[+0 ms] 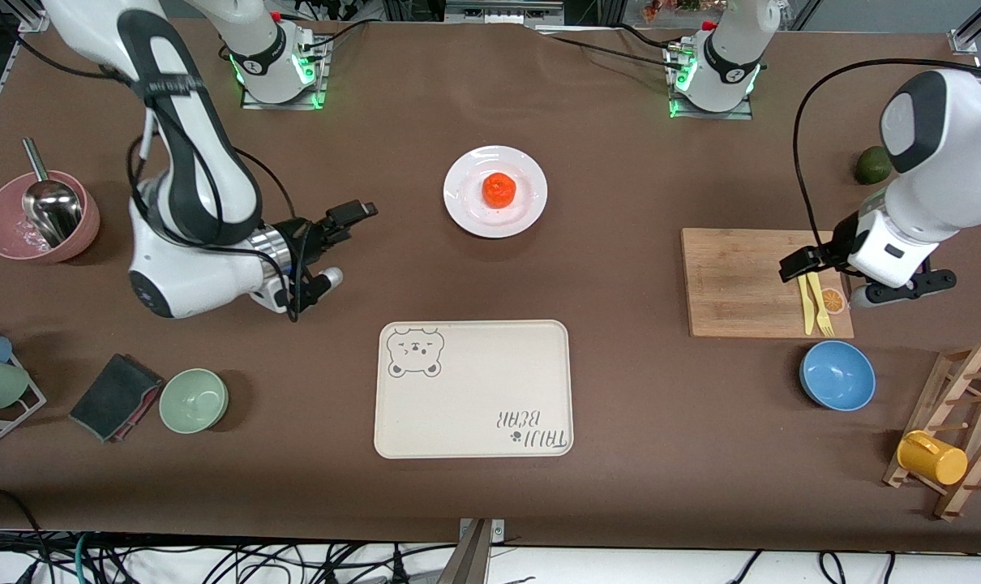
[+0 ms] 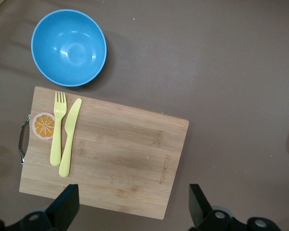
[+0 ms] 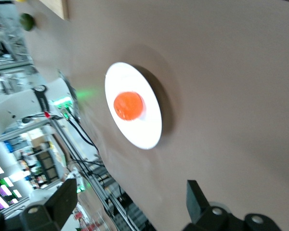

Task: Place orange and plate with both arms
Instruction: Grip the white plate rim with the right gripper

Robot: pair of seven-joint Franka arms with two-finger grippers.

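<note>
The orange, small, round and dimpled on top, sits in the shallow well of the plate, a glossy white disc with a wide rim, in the middle of the brown table, farther from the front camera than the cream tray. That tray is a rounded rectangle with a matte finish, a bear face printed in one corner and lettering in another.

The right gripper hangs high over bare table between the pink bowl and the plate, its 2 black fingers spread apart and holding nothing. The left gripper hovers over the edge of the bamboo cutting board at the left arm's end of the table, fingers also apart and empty.

The left wrist view shows the board's pale grain, its metal handle, an orange-slice sticker and a yellow plastic fork and knife lying side by side, with the smooth blue bowl just beside the board. The right wrist view shows the plate at a slant, with the orange glowing at its centre, and a dark green fruit far off. Only the front view shows the green bowl, the yellow mug on a wooden rack, and the metal scoop in the pink bowl.
</note>
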